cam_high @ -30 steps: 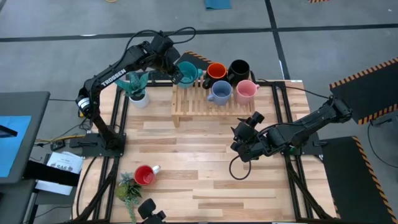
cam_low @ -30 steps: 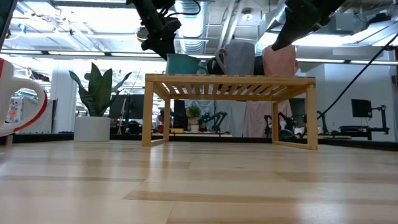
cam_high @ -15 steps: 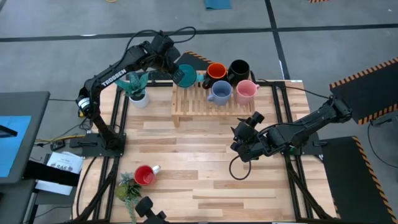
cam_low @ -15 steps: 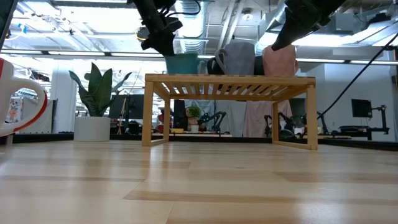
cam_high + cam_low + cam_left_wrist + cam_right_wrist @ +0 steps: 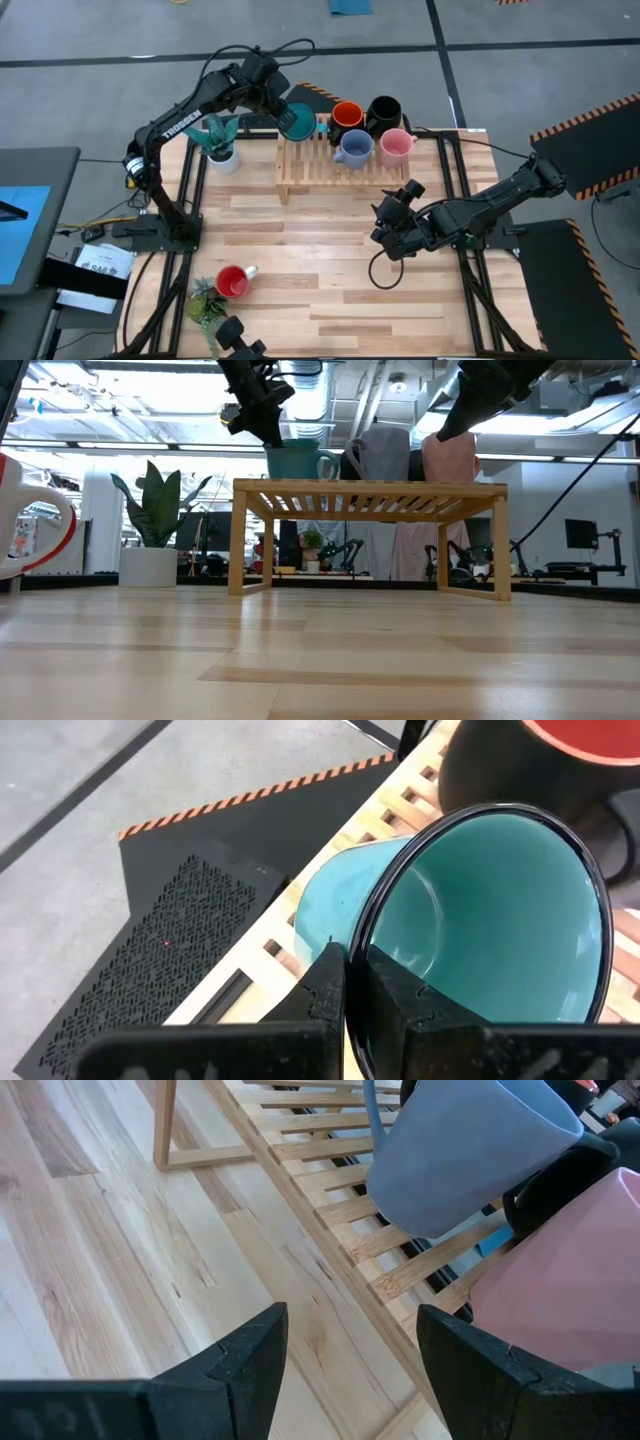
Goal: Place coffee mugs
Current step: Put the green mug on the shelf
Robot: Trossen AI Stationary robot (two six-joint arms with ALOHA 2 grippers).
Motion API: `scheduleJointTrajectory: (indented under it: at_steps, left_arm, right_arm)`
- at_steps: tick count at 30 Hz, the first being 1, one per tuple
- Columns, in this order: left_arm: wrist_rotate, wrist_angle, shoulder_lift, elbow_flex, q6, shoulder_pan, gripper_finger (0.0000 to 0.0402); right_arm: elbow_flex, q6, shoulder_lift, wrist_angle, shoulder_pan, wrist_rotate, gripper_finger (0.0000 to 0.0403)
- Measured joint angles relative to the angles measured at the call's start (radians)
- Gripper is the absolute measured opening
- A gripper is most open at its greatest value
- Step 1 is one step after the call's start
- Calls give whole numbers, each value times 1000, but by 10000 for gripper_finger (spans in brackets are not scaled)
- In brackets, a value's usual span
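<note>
The teal mug (image 5: pixel 297 121) is at the far left corner of the wooden rack (image 5: pixel 310 175), and my left gripper (image 5: pixel 280 113) is shut on it. Orange (image 5: pixel 347 115), black (image 5: pixel 384 110), pale blue (image 5: pixel 353 147) and pink (image 5: pixel 396 146) mugs stand on the rack to its right. A red mug (image 5: pixel 233 282) lies on the table near the left front. My right gripper (image 5: pixel 392 222) hovers open over the table in front of the rack, nothing between its fingers (image 5: pixel 250 1360). My left gripper pinches the teal mug's rim (image 5: pixel 358 935), with one finger (image 5: pixel 325 985) outside the wall and the other inside the cup. The fingers come from the table's left, slanting down. The mug is tilted with its mouth toward the gripper, over the rack's slats; whether its base touches them, I cannot tell.
A potted plant (image 5: pixel 218 140) stands just left of the rack, close under my left arm. A second small plant (image 5: pixel 207 300) sits beside the red mug. Bare wood lies between the rack and the table's near edge.
My left gripper has shut on the teal mug's rim. The mug has tipped and turned a little on the rack's far left corner, and its handle now shows on its right side in the low view. My right arm has kept still.
</note>
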Motion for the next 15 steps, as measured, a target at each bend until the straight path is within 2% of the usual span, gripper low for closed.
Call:
scheduleJointTrajectory:
  at_steps: [15]
  left_arm:
    - [131, -20, 5, 3, -27, 20, 1]
  right_arm:
    - [0, -4, 0, 13, 0, -2, 249]
